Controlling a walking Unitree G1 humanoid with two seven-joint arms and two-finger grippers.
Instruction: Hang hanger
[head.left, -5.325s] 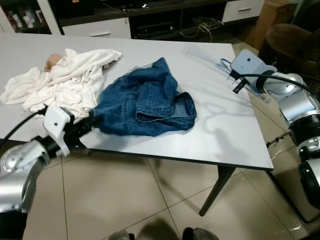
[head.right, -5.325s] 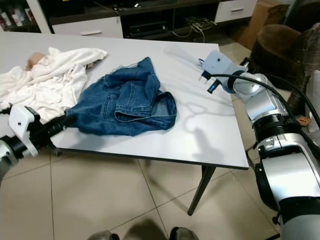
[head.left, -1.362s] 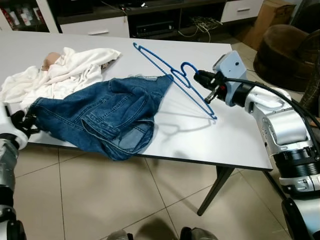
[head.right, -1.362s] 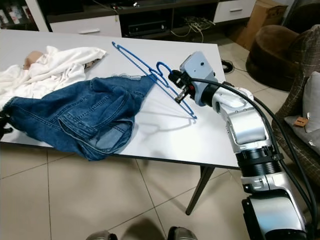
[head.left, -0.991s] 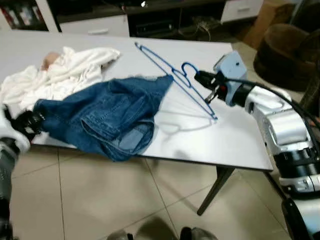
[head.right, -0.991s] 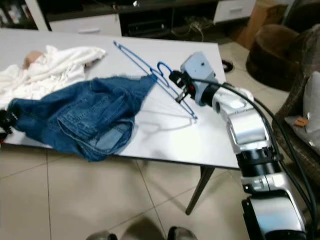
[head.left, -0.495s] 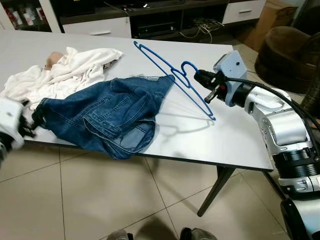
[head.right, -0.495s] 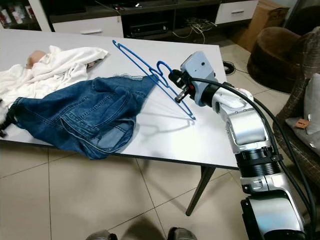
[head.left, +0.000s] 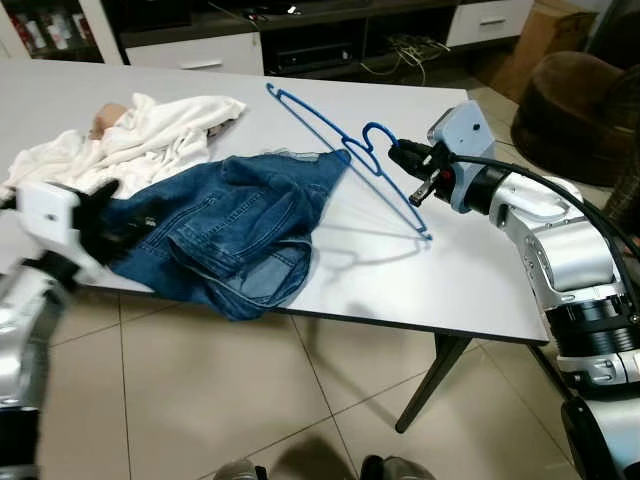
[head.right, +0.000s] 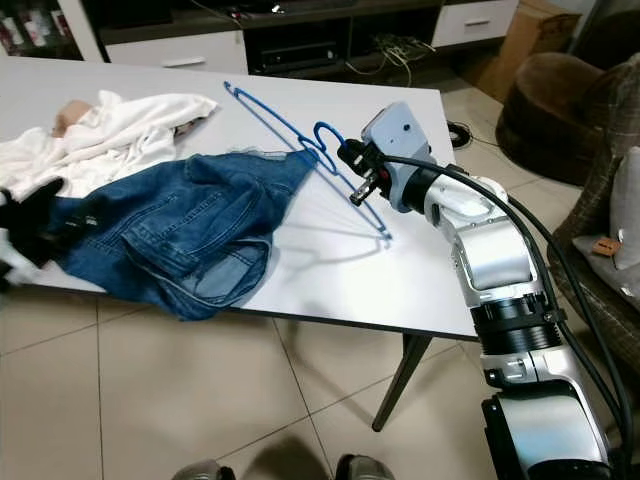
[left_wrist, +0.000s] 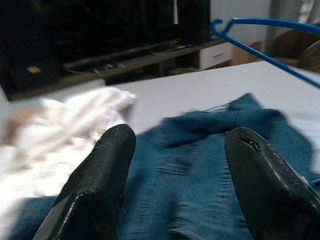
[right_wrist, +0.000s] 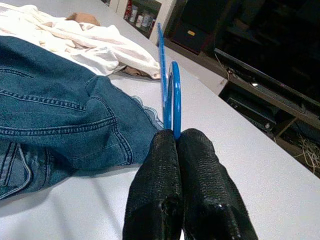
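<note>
Left eye view had our left pincer with its fingers spread, empty, at the near-left edge of the smooth white bench, just against the crumpled blue denim jacket. A soft white cloth heap lay beyond it. Further right, our right pincer was clenched on the thin blue wire hanger, held above the bench, its long axis slanting from far-left to near-right, the jacket collar just left of it.
</note>
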